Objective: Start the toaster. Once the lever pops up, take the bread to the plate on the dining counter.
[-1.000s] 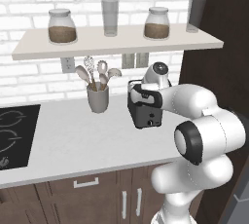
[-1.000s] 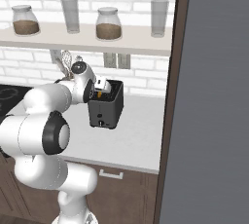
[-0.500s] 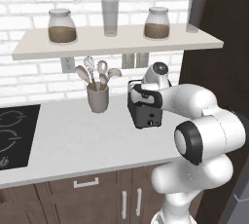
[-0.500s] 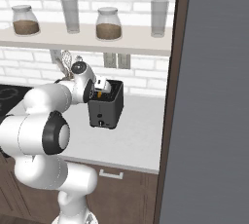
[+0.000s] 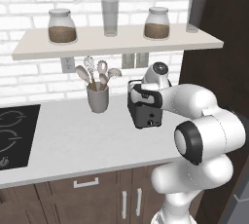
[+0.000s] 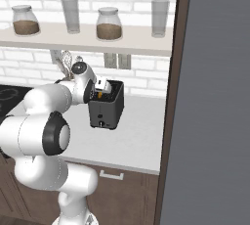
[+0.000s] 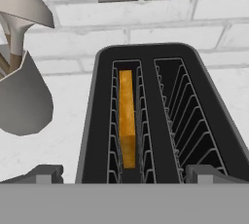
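Observation:
The dark toaster (image 5: 147,112) stands on the white worktop near the brick wall. In the hand view I look down into the toaster (image 7: 97,121): the bread (image 7: 127,121) sits deep in its left slot, orange-brown edge up, and the right slot is bare. My gripper (image 7: 124,176) hovers just above the toaster's near end, open, with one fingertip on either side of it and nothing held. From the right, the hand (image 6: 100,84) hangs over the toaster (image 6: 108,109), with a bit of bread (image 6: 99,92) showing. The plate and the dining counter are out of view.
A grey utensil cup (image 5: 98,99) with spoons stands just left of the toaster. A shelf (image 5: 112,43) with jars and glasses runs overhead. A black cooktop (image 5: 14,133) lies far left. A tall dark panel (image 6: 215,97) closes the right side.

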{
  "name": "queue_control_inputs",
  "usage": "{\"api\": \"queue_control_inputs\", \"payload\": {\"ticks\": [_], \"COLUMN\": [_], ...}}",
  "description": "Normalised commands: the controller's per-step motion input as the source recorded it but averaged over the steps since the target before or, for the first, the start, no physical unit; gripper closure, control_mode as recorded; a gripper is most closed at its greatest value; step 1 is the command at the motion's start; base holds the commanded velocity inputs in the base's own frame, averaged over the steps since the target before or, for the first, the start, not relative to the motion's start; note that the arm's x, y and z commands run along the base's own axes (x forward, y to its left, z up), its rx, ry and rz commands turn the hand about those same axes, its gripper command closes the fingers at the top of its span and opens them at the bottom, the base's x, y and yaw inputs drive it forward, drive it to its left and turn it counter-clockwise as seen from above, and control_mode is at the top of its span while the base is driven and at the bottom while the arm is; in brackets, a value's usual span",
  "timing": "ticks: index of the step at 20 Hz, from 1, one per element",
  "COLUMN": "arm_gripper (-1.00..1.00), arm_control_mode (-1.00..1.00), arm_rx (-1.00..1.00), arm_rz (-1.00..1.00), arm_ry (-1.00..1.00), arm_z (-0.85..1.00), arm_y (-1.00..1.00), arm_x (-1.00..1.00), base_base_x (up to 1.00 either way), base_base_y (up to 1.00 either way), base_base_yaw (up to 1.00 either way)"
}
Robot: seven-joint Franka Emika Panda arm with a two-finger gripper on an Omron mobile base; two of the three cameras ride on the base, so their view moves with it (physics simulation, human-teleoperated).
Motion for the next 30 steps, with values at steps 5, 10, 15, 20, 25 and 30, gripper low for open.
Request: {"api": "queue_control_inputs", "payload": {"ticks": [5, 10, 15, 20, 25, 30], "arm_gripper": [-1.0, -1.0, -1.0, -1.0, -1.0, -1.0], "arm_control_mode": [-1.0, -1.0, -1.0, -1.0, -1.0, -1.0], "arm_rx": [0.0, 0.0, 0.0, 0.0, 0.0, 0.0], "arm_rz": [0.0, 0.0, 0.0, 0.0, 0.0, 0.0], "arm_ry": [0.0, 0.0, 0.0, 0.0, 0.0, 0.0], "arm_z": [0.0, 0.0, 0.0, 0.0, 0.0, 0.0], "arm_y": [0.0, 0.0, 0.0, 0.0, 0.0, 0.0], "arm_x": [0.0, 0.0, 0.0, 0.0, 0.0, 0.0], "base_base_x": [0.0, 0.0, 0.0, 0.0, 0.0, 0.0], "base_base_y": [0.0, 0.0, 0.0, 0.0, 0.0, 0.0], "base_base_yaw": [0.0, 0.0, 0.0, 0.0, 0.0, 0.0]}}
